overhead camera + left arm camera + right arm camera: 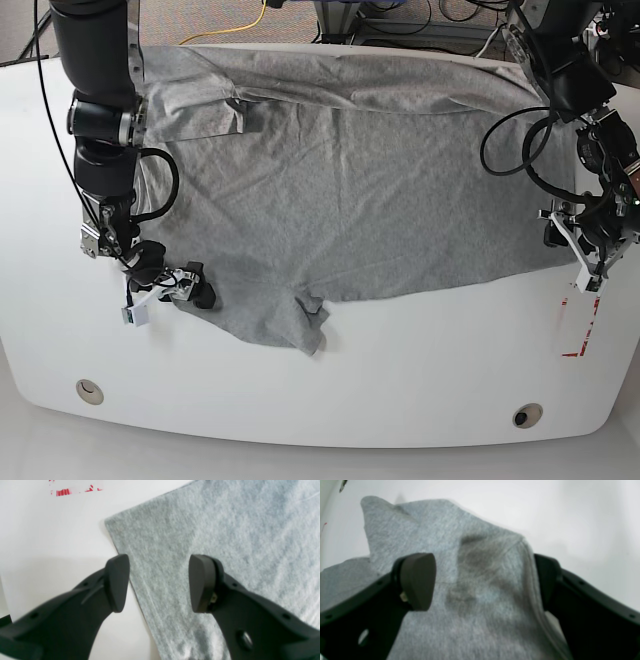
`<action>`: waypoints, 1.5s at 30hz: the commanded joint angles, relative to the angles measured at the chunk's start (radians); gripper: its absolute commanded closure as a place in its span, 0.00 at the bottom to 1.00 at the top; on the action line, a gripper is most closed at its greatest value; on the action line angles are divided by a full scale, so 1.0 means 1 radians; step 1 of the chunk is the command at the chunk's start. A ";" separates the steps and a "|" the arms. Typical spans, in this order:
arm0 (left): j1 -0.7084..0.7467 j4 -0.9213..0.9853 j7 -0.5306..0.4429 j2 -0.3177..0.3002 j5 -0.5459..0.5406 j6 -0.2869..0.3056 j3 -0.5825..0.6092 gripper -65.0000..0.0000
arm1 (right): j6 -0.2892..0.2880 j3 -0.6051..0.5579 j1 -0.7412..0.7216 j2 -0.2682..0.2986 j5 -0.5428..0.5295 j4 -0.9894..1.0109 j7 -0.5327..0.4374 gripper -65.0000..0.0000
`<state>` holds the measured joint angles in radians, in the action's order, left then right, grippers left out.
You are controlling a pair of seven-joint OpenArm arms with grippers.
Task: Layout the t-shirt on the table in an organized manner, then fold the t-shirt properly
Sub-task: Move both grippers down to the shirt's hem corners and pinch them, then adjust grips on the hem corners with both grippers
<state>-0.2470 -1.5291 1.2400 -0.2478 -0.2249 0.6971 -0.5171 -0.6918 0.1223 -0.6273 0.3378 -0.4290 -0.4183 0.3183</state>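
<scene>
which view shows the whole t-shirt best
The base view: the t-shirt lies spread across the table, outline visible. The left wrist view shows only one corner between open fingers; the right wrist view shows a bunched fold close up.

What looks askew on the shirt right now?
The t-shirt is spread but not flat: its far edge is folded over in a band along the back of the table, and a bunched flap juts from the near edge. Both the left gripper and right gripper are open.
</scene>
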 commanded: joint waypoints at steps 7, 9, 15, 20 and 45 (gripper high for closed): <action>-0.019 -0.009 -0.021 -0.020 -0.006 0.001 -0.004 0.46 | -0.006 -0.002 -0.047 0.007 -0.006 -0.011 -0.003 0.69; -0.019 -0.008 -0.041 -0.020 -0.005 0.001 -0.004 0.45 | -0.006 -0.002 -0.049 0.007 -0.006 -0.011 -0.003 0.84; -0.028 0.057 -0.119 -0.025 -0.003 0.001 -0.004 0.45 | -0.006 -0.002 -0.052 0.007 -0.006 -0.011 0.000 0.90; -0.056 0.181 -0.182 -0.066 -0.009 -0.075 -0.004 0.45 | -0.006 -0.002 -0.052 0.007 -0.004 -0.011 0.003 0.93; -0.190 0.766 -0.484 -0.259 -0.006 -0.115 0.004 0.28 | -0.006 -0.003 -0.047 0.007 -0.004 -0.011 0.003 0.93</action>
<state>-0.4160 -0.7773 0.7723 -0.4885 -0.2188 0.5762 -0.5159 -0.6880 0.1177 -0.6411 0.3298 -0.4179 -0.4149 0.3439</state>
